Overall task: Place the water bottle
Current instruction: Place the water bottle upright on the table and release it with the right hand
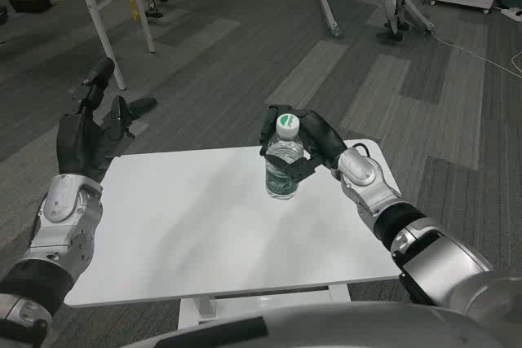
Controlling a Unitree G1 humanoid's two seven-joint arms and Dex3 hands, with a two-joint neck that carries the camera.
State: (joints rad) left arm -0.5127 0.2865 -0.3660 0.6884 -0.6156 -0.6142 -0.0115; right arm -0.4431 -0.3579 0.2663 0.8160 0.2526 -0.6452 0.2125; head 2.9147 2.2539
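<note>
The bench (204,234) is lying under both arms, its white top spreading toward the robot from the right robot hand (303,146) and reaching across to the left side. The right robot hand is wrapping around the water bottle (283,167) from behind and from the right, with fingers curling round the near side of the clear body just below the cap (287,125). So that robot hand is grasping the bottle, not hovering beside it.

The bottle is standing upright, its long axis running straight up from the bench, cap on top, and its base appears to be resting on the bench or sitting just above it; the contact itself is too small to make out. It is sitting inside the right robot hand's grip, toward the far edge of the bench and a little right of the middle.

The left robot hand (91,126) is waiting well apart from the bottle, off the far left corner, fingers spread and holding nothing.

Judging from this, the right robot hand is the one placing: the next step is calling for the fingers to be loosening and drawing back to the right without tipping the upright bottle.
</note>
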